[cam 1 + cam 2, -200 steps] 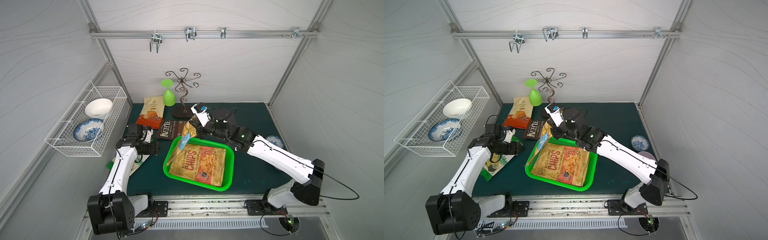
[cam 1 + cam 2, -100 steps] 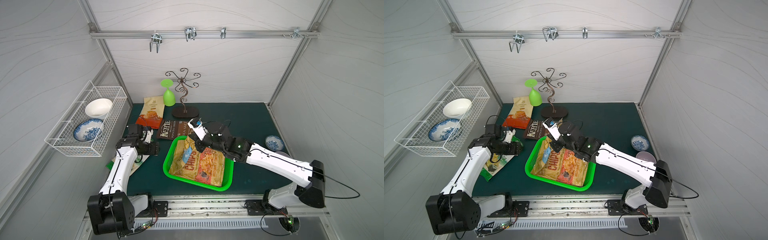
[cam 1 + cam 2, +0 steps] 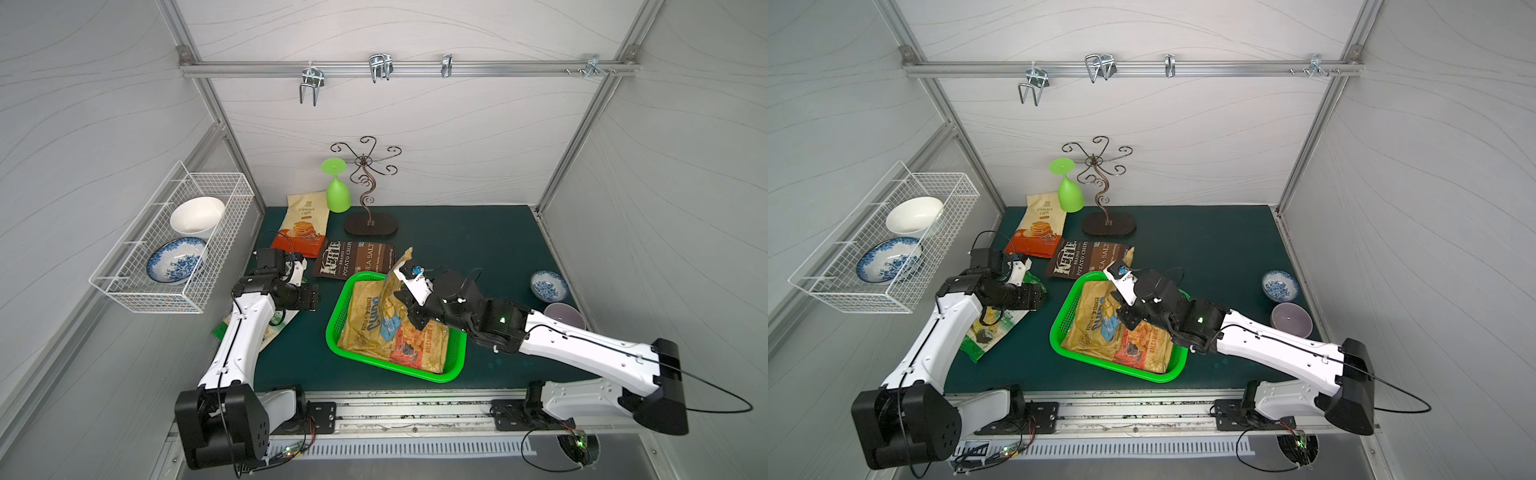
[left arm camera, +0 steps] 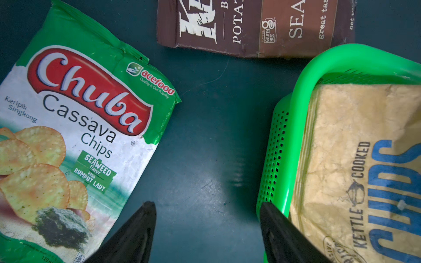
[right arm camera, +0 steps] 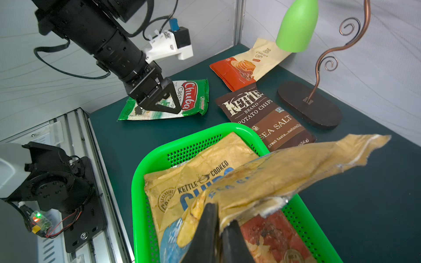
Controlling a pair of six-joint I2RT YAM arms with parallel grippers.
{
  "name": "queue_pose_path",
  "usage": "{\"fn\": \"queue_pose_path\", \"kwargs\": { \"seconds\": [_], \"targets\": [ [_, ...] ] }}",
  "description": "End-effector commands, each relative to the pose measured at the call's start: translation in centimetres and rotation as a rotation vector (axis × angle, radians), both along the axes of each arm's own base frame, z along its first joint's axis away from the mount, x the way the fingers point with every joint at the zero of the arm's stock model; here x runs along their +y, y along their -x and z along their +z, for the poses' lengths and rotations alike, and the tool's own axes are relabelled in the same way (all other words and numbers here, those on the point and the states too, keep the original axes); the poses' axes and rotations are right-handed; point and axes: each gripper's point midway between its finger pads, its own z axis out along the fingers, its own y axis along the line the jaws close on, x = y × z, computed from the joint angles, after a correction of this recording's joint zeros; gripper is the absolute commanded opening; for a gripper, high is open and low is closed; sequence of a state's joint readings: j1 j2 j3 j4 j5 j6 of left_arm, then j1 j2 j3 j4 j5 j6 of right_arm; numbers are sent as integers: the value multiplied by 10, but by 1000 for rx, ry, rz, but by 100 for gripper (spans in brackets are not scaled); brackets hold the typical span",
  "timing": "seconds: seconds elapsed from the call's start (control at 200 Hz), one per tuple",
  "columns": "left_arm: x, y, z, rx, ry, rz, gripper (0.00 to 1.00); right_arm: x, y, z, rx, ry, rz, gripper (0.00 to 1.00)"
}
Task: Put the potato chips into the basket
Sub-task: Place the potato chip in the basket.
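Since a second before, the right arm had dropped and drawn back over the basket (image 3: 333, 332). The bag it carried had sunk from hanging upright at the far rim to slumping across the basket. The left arm had not moved.

The right gripper (image 5: 222, 216) was over the basket, its jaws nearly together and pinching a crumpled edge of the held bag (image 5: 284, 173). That tan bag draped over the lower bag (image 3: 365, 328), a matching tan "Kettle Cooked Chips" bag lying flat and filling most of the basket. Its torn far end stuck up past the far rim, over a corner of the Kettle bag (image 3: 353, 262).

The left gripper (image 4: 207, 205) hung over bare table (image 4: 205, 136), jaws wide apart with nothing between them. It sat between the Chuba bag (image 4: 79, 136) and the basket, one finger close to the basket's left side.

Three bags were outside the basket. The brown Kettle bag lay flat just beside the far rim. The Cassava bag (image 3: 303, 224) lay behind it near the back corner, its top against the wall. The green-and-white Chuba bag lay on the table, partly under the left arm in both top views.
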State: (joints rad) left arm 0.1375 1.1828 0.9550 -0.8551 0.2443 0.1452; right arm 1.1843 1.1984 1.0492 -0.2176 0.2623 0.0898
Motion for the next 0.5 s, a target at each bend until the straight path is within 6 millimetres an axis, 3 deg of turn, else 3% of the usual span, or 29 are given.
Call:
{"fn": "queue_pose_path", "kwargs": {
  "seconds": [0.0, 0.18, 0.31, 0.415, 0.495],
  "targets": [
    [-3, -6, 3, -26, 31, -11, 76, -20, 3, -1, 23, -15, -60, 21],
    [-8, -6, 3, -24, 56, -25, 76, -56, 6, -20, 56, 14, -150, 33],
    [-10, -5, 2, -17, 65, -30, 76, -89, 8, -19, 49, 9, -217, 43],
    [-11, -5, 3, -19, 71, -35, 76, -118, 6, -15, 24, -5, -295, 61],
    [-12, -6, 3, -18, 74, -36, 76, -135, 3, -13, 4, -23, -352, 67]
  ]
}}
